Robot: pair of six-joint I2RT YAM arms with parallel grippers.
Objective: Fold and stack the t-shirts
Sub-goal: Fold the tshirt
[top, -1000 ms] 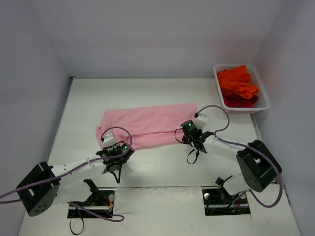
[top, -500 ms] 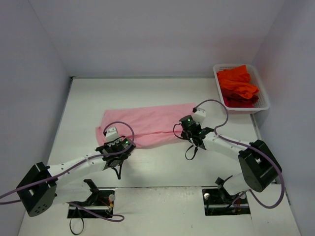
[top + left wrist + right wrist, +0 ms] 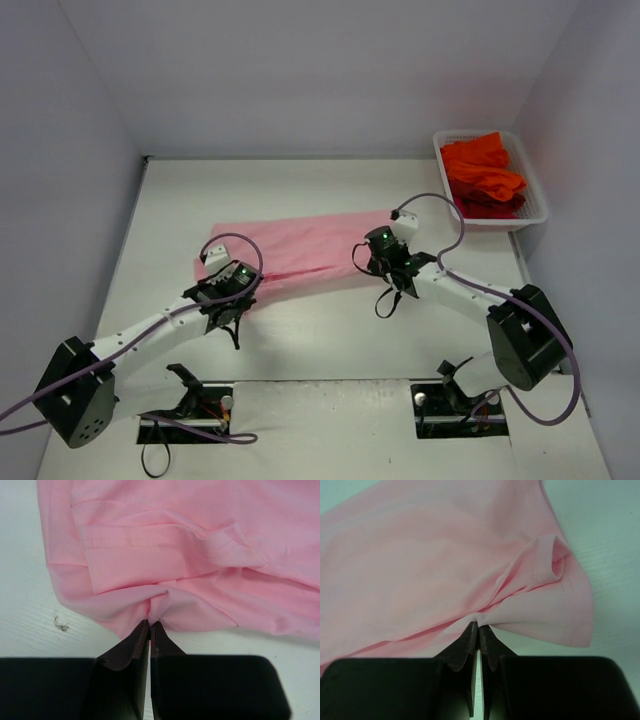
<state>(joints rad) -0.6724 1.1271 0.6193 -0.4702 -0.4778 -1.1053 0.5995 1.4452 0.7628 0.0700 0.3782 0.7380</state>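
- Looking down from the top view, the pink t-shirt [image 3: 300, 245] lies spread in a long band across the middle of the white table [image 3: 330, 335], slanting from its near-left end up to its far-right end.
- Same view: the left gripper [image 3: 237, 283] sits at the shirt's near-left edge and the right gripper [image 3: 377, 256] at its near-right edge, each touching the cloth. The jaws themselves are too small to read from up here.
- Same view: the orange-red t-shirts [image 3: 482, 175] are heaped in a white mesh basket [image 3: 536, 214] at the far-right corner, well apart from both arms.
- From the left wrist, the left gripper [image 3: 150, 624] has its jaws pressed together on a small bunched pinch of the pink t-shirt [image 3: 175, 540], right at its near hem. The cloth fans away from the tips, with a folded sleeve and its stitched hem lying just beyond. Bare table [image 3: 25, 620] shows to the left.
- From the right wrist, the right gripper [image 3: 478, 626] is likewise clamped on a gathered bit of the pink t-shirt [image 3: 420, 565] at its edge. Creases spread out from the tips, and a hemmed corner curls up to the right over the table [image 3: 600, 530].
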